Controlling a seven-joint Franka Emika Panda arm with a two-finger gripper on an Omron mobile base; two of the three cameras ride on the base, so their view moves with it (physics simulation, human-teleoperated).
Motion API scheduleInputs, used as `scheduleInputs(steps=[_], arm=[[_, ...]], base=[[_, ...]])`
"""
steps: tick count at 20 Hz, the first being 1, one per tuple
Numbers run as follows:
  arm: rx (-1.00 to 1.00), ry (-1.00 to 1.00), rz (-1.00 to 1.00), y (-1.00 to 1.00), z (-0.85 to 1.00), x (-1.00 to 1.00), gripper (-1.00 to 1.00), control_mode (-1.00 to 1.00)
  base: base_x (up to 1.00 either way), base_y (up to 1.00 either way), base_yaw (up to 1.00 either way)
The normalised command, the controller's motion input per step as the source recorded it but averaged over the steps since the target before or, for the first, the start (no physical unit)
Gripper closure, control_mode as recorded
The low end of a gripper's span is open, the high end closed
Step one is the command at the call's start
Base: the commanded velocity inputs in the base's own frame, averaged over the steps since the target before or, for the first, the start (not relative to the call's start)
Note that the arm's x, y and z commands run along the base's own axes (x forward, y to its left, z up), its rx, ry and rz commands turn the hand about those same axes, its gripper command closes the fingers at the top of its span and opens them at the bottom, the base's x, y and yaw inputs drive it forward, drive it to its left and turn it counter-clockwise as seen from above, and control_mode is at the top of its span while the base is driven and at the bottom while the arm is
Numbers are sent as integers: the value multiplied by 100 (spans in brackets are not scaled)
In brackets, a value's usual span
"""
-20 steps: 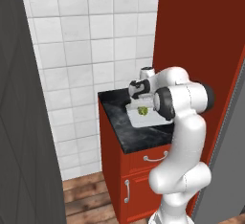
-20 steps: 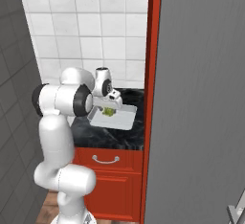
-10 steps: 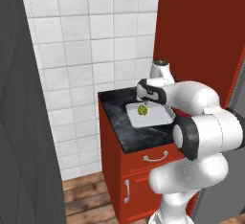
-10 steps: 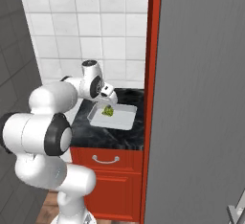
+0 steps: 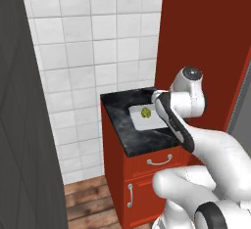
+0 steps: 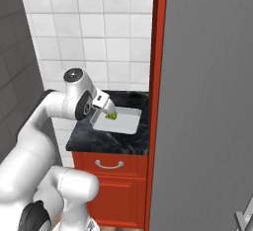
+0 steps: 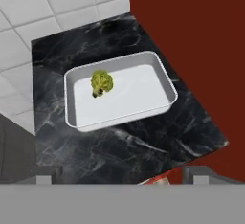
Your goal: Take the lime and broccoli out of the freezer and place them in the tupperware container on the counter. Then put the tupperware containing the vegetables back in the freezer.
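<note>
The broccoli [image 7: 102,83], a bumpy yellow-green clump, lies in the left part of the tupperware container [image 7: 161,77], a pale tray on the black marbled counter [image 7: 119,144]. My gripper [image 7: 122,174] hovers open above the counter's front edge, nothing between its fingertips [image 7: 45,174]. From the right base camera the gripper [image 6: 101,110] appears over the left end of the tray [image 6: 123,124], clear of the broccoli [image 6: 111,116]. The left base camera shows the broccoli [image 5: 146,111] in the tray [image 5: 149,121], with the arm beside it. The lime is out of view. The freezer's grey face [image 6: 207,101] stands at the right.
A red cabinet [image 6: 116,183] with a drawer and silver handle [image 6: 108,165] carries the counter. A tall red panel [image 5: 206,42] rises right of it, white tiled wall [image 5: 93,42] behind. A dark grey panel [image 5: 24,125] stands at the left.
The hand has drawn back and up from over the tray toward the counter's front, still open. The broccoli stays in the tray.
</note>
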Motion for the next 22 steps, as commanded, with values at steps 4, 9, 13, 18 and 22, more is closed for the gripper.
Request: scheduleInputs(steps=[4,9,13,18,22], arm=[[1,-19,0,-3,74,-100,-100,-100],[0,-10,0,0,55,-100,-100,-100],[0,-5,0,0,19,-100,-100,-100],[0,-14,0,0,10,-80,-100,100],[0,0,0,0,0,0,-100,100]], base=[[0,0,0],[0,0,0],[0,0,0],[-20,0,0],[-100,-11,0]])
